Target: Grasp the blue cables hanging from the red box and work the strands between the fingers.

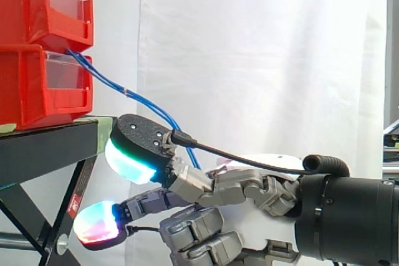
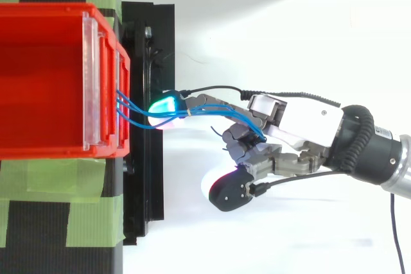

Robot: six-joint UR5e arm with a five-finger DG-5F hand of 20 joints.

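Top view: thin blue cables point(image 2: 142, 115) run from the red plastic bin point(image 2: 38, 81) into the hand point(image 2: 302, 123).
Fingers point(image 2: 241, 145): curled, pinching the strands.

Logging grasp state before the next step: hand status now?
hand: shut on the blue cables; the strands run from the red box over one finger and in between the curled ones.

Thin blue cables point(image 1: 134, 96) leave the front of the red box point(image 1: 37, 91) as several strands. They fan apart at the bin, bunch together farther out, and slant down into the robot hand point(image 2: 302, 123), which is curled round them.
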